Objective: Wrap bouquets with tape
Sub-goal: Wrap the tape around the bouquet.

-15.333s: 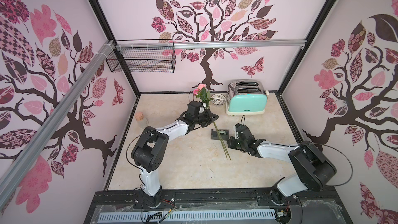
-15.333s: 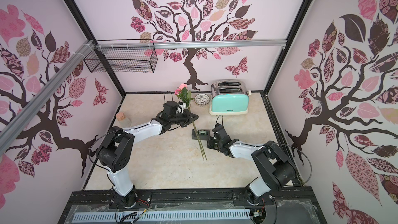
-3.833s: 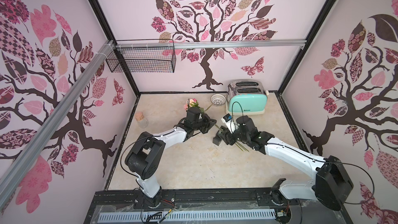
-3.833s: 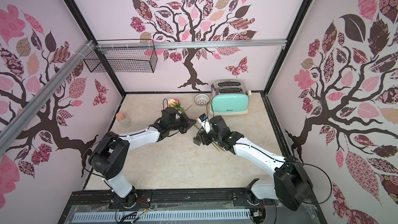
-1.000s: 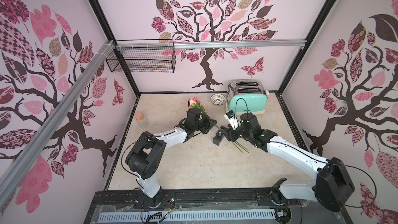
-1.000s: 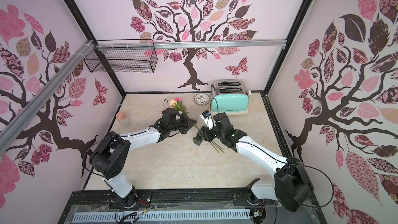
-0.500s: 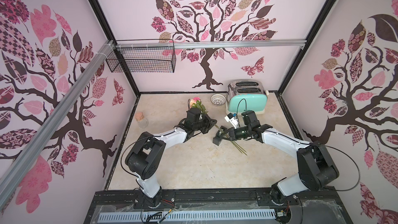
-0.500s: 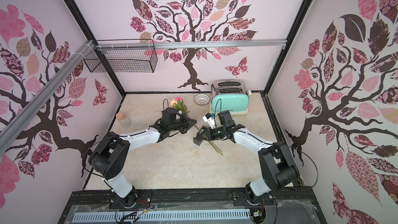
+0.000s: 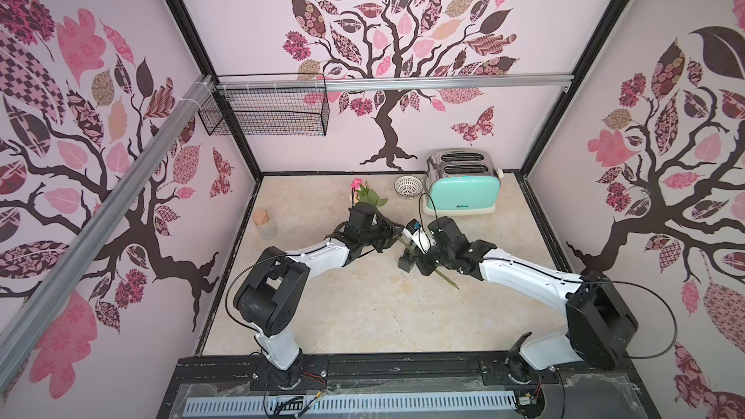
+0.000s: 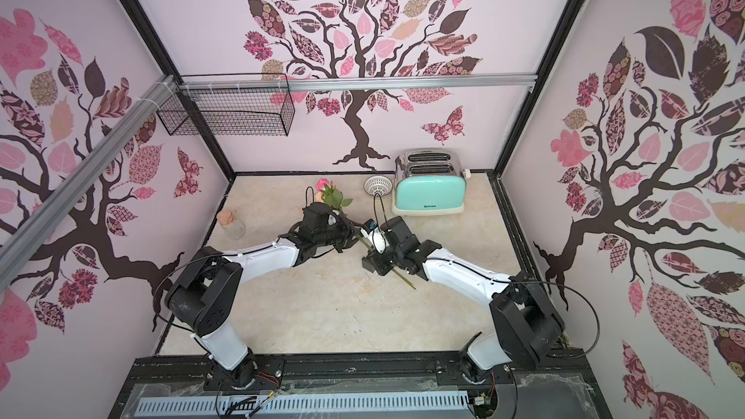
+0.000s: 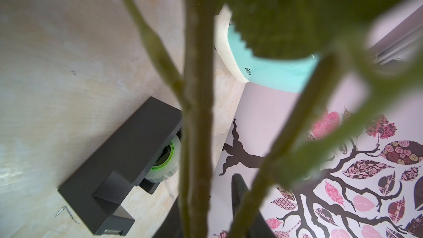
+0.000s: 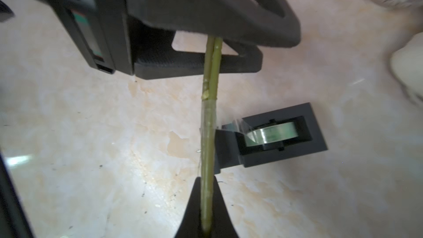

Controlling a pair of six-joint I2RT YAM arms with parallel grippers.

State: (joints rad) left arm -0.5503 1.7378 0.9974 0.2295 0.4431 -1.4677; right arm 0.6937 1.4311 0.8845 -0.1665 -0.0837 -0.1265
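Observation:
The bouquet's pink roses (image 9: 360, 188) (image 10: 327, 191) point toward the back wall, and its green stems (image 12: 208, 111) slant down over the table. My left gripper (image 9: 397, 231) (image 10: 354, 233) (image 11: 206, 193) stands slightly open, its jaws loosely round the upper stems. My right gripper (image 9: 429, 268) (image 10: 389, 266) (image 12: 207, 186) is shut on the lower stems. The tape sits in its black dispenser (image 12: 286, 138) (image 11: 119, 168) (image 9: 405, 264) on the table beside the stems. A clear strip (image 12: 229, 125) runs from the dispenser to the stems, which look wrapped there.
A mint toaster (image 9: 463, 191) and a small white strainer (image 9: 408, 187) stand at the back. A cork-stoppered jar (image 9: 266, 225) sits at the left wall. A wire basket (image 9: 266, 114) hangs on the rail above.
My right gripper has closed on the lower stems. My left jaws have come slightly apart round the upper stems. The bouquet has stayed in much the same place.

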